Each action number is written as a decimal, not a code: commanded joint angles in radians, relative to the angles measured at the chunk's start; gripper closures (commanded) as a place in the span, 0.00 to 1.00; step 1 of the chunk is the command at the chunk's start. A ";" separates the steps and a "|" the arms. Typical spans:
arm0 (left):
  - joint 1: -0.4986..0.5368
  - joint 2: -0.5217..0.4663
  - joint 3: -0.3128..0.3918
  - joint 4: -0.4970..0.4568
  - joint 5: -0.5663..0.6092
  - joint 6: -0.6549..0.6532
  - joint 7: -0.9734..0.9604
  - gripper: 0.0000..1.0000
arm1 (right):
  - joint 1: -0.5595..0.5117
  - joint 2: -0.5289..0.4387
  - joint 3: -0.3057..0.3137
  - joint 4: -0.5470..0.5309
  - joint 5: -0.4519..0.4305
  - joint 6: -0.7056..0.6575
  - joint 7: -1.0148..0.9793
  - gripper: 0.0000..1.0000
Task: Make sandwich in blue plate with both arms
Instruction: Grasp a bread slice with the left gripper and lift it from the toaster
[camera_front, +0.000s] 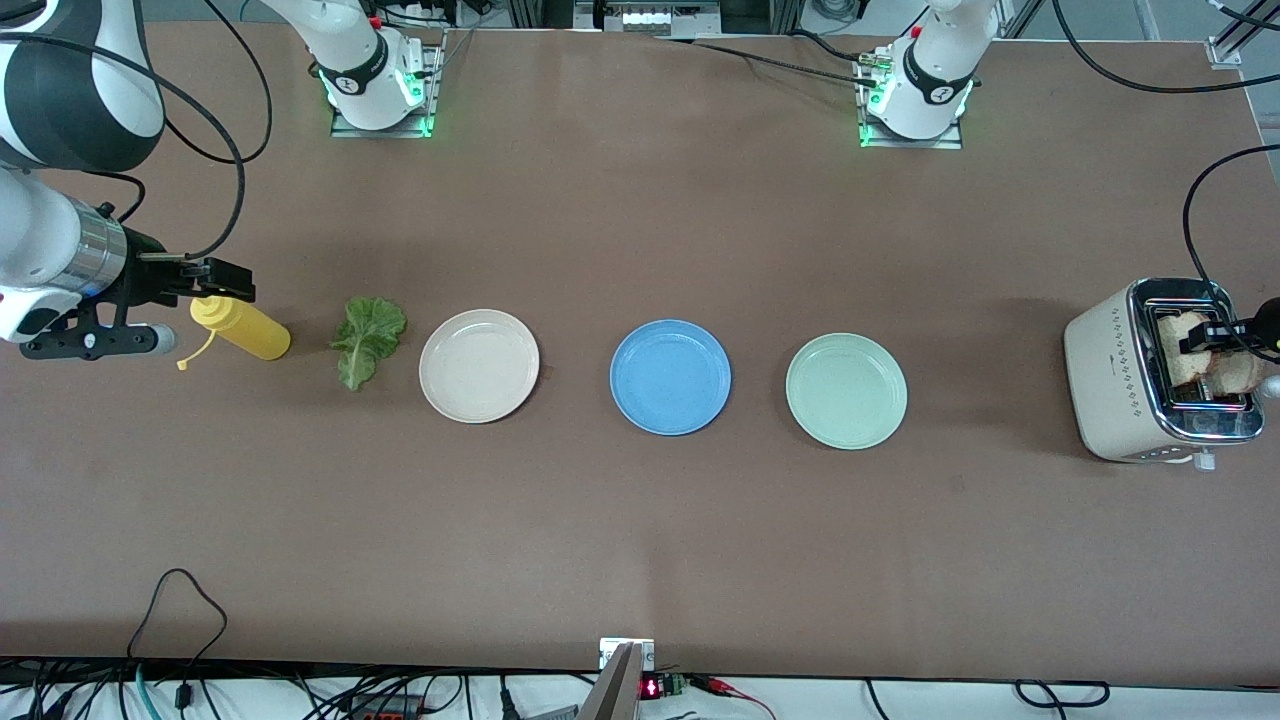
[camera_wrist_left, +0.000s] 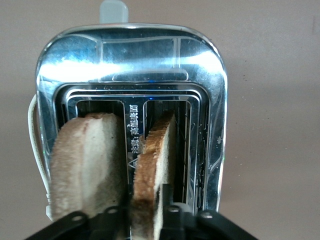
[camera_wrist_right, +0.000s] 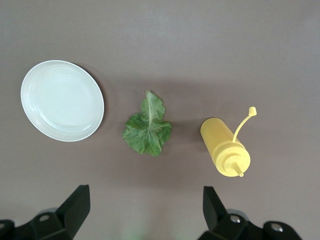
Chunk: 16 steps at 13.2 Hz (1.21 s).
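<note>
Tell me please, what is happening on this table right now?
A sandwich is only starting. The left gripper is over the cream-and-chrome toaster, its black fingers closing around one of the two browned bread slices in the slots. The right gripper waits open above the green lettuce leaf and the yellow squeeze bottle. The round sky-blue plate between the cream-white plate and pale green plate holds nothing yet.
</note>
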 joint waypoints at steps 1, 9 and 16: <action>0.014 0.004 -0.016 0.006 0.005 -0.004 0.023 0.99 | -0.003 0.008 0.004 0.017 -0.001 -0.015 -0.001 0.00; 0.010 -0.086 -0.045 0.052 -0.023 -0.158 0.018 0.99 | -0.007 0.010 0.004 0.017 -0.001 -0.015 -0.006 0.00; 0.005 -0.122 -0.463 0.230 -0.021 -0.451 -0.253 0.99 | -0.007 0.021 0.003 0.012 0.001 -0.017 0.011 0.00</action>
